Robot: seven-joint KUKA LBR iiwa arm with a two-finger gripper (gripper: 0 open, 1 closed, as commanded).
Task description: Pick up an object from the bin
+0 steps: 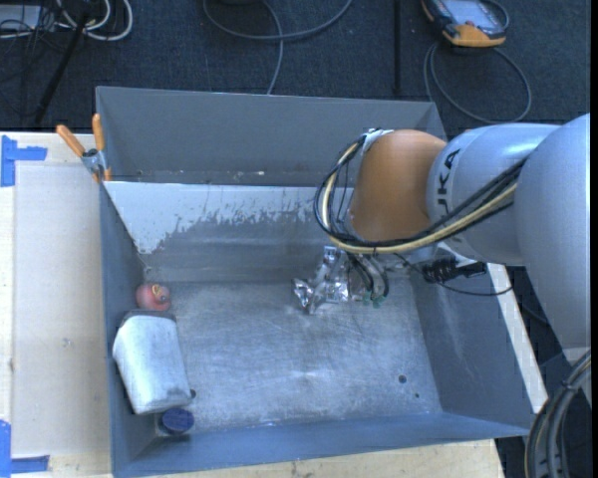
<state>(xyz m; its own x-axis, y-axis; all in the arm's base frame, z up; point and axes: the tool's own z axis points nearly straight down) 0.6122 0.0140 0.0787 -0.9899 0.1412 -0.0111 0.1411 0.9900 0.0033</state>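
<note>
My gripper (314,293) hangs low over the middle of the bin floor, just under the orange wrist cover, its metal fingers pointing down and to the left. Nothing shows between the fingers. Against the left wall lies a white rolled cloth-like cylinder (150,362), far from the gripper. A small pink-red round thing (153,296) sits just behind the roll. A small blue cap-like thing (176,422) lies at the roll's front end, near the bin's front-left corner.
The arm with its orange cover and cables reaches in from the right over the bin's right half. Bare grey floor stretches between the gripper and the things on the left.
</note>
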